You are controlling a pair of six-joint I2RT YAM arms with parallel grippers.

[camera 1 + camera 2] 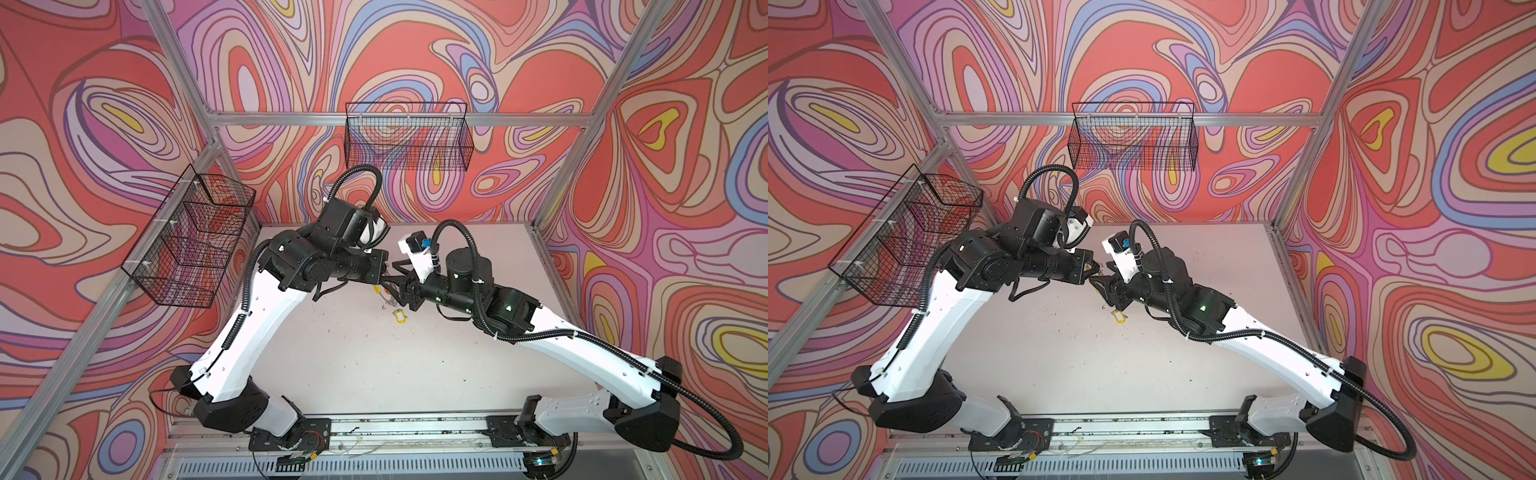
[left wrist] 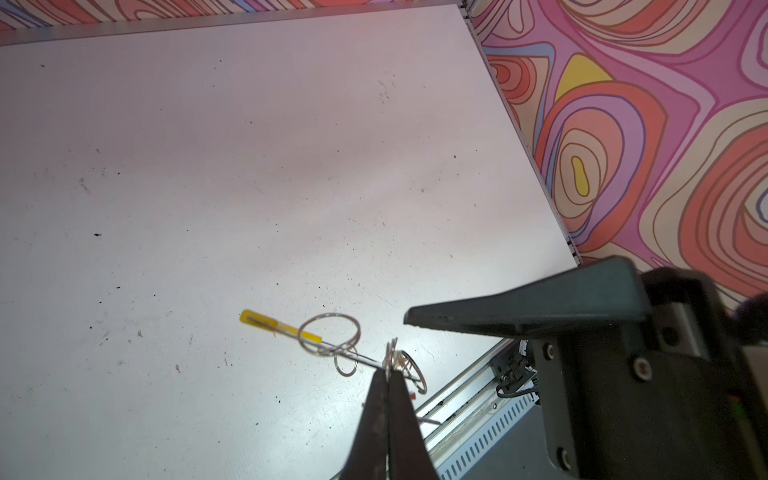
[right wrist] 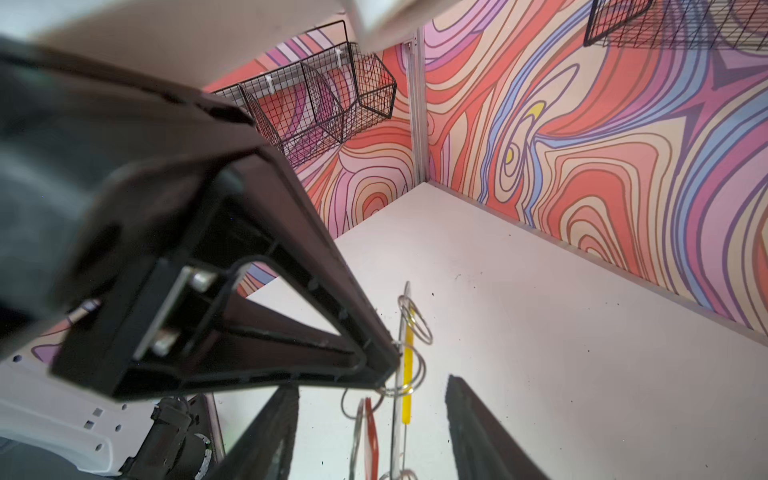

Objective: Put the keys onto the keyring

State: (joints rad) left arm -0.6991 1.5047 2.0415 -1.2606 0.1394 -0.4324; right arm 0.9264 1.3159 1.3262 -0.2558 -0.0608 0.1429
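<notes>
White tabletop below: my left fingers pinch the flat grey-yellow keyring at its rim, seemingly slippery; right fingers open beside.

Left claw pinched tight; right claw spread wide, facing it.

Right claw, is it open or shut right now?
Open. In the right wrist view, the two black fingers of the right claw stand well apart.
</notes>
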